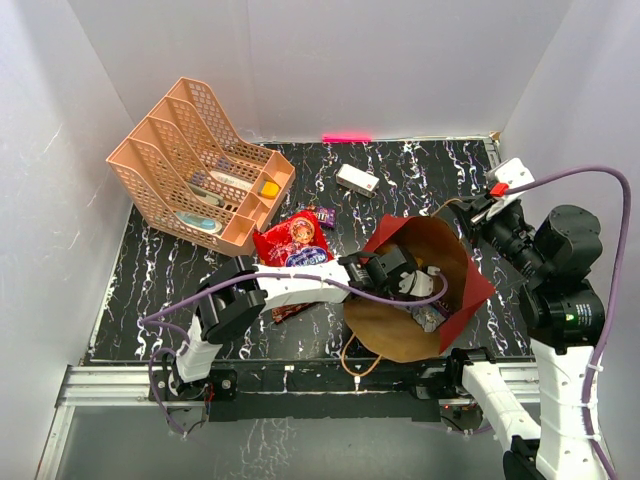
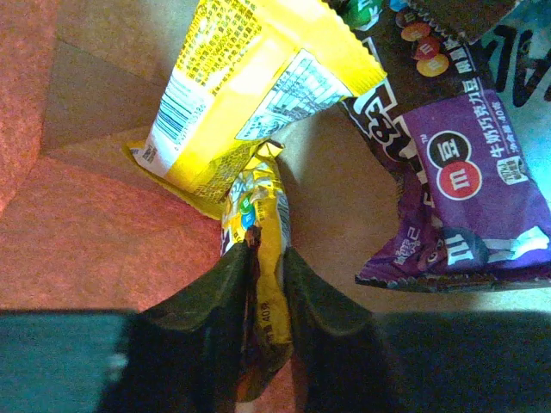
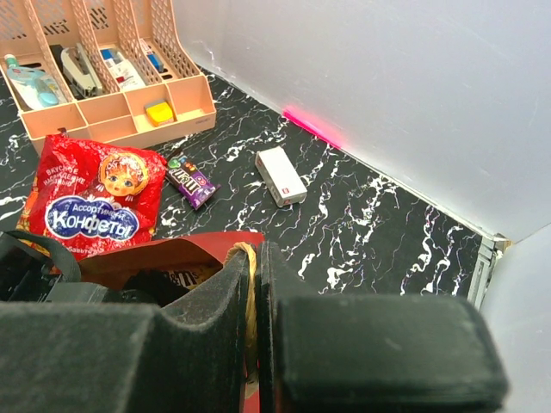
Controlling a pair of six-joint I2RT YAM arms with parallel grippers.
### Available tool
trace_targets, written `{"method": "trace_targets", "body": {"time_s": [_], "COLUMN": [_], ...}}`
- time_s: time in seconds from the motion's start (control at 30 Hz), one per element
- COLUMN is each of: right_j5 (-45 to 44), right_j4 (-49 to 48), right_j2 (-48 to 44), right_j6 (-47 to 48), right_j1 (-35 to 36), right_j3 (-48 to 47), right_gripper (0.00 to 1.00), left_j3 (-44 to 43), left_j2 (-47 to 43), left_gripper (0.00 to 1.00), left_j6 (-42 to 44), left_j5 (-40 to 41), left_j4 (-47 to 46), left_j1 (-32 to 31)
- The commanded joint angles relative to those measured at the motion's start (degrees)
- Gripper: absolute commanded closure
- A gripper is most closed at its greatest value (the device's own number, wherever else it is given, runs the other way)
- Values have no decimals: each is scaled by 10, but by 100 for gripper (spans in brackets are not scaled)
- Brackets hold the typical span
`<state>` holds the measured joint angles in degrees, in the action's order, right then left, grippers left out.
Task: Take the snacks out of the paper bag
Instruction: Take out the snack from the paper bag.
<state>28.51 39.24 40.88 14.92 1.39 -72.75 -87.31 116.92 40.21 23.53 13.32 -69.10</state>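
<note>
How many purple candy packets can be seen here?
2. One purple packet lies on the table beside the red chip bag; another inside the paper bag, right of the left gripper's yellow packet. More may be hidden.

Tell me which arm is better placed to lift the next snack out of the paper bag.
Left. The left end effector is inside the paper bag, shut on a small yellow candy packet. The right end effector is clamped on the bag's cord handle, holding it open.
</note>
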Motion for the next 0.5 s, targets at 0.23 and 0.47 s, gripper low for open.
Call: {"method": "trace_targets", "body": {"time_s": [0.23, 0.47], "right_j5": [-6, -33], "right_j4": [-72, -81], "right_j2": [6, 19], "right_j6": [3, -7], "right_j1": [-1, 0], "right_j3": [-2, 18], "right_gripper": [92, 92], "left_j3": [-47, -106], "left_j2": [-47, -62], "left_gripper": [100, 100], "left_j6": [-49, -76], "left_j5": [-35, -76], "left_j4": [42, 99], "left_j1": [-14, -47]}}
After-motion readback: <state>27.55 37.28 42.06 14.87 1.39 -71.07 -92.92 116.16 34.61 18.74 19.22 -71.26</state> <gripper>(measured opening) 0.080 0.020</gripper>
